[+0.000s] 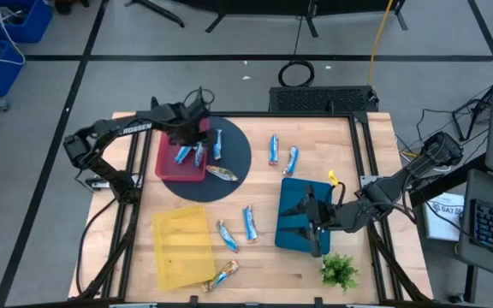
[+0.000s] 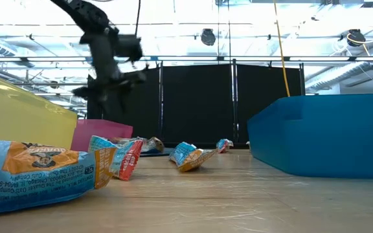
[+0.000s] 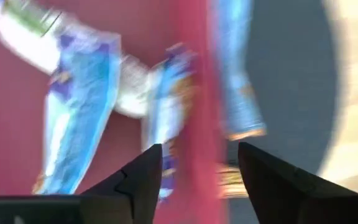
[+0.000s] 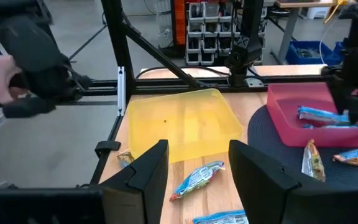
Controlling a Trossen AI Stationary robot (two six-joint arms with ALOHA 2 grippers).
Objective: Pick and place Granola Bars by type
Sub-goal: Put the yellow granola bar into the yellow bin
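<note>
Directly beneath the left gripper (image 3: 194,180), whose fingers stand apart and empty, 3 granola bars (image 1: 189,155) lie in the red tray (image 1: 166,162), 2 with long axes roughly along its reach. Right gripper (image 4: 197,180), parted and empty, hovers over the blue tray (image 1: 294,201), nearer the loose bars (image 1: 249,222) mid-table.

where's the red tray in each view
High view: red tray at upper left of the table, on the dark round mat, under the left gripper.
Low view: its pink-red wall at left, behind the bars.
Left wrist view: fills the left part, bars lying in it.
Right wrist view: at the right edge.
Shared landmark: the yellow tray, seen in the high, low and right wrist views.
</note>
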